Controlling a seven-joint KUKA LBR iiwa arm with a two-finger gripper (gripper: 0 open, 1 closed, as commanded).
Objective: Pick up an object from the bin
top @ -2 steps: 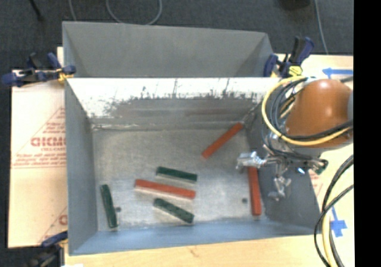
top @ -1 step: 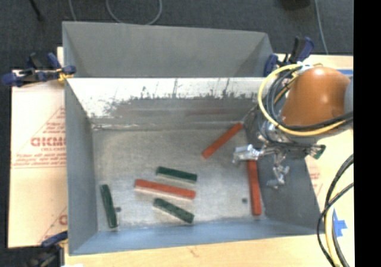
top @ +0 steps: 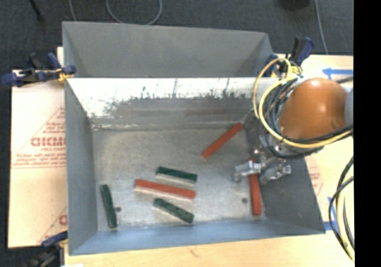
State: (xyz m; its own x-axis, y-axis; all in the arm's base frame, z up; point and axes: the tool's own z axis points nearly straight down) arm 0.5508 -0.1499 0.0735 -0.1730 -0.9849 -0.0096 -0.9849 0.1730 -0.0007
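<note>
My gripper [top: 260, 171] sits over one end of an orange-red stick [top: 255, 197].

The stick starts just beneath my gripper and runs away from it toward the near wall of the bin [top: 178, 57]. I judge the grasp must close across that long axis. Whether my gripper is released or clenched I cannot tell.

Slim red-orange bar [top: 256, 198], straight flat stick, lying flat on the floor of the grey bin [top: 178, 57], at the far right by the foot of the right wall, pointing lengthwise towards the near wall, far end partly covered
</note>
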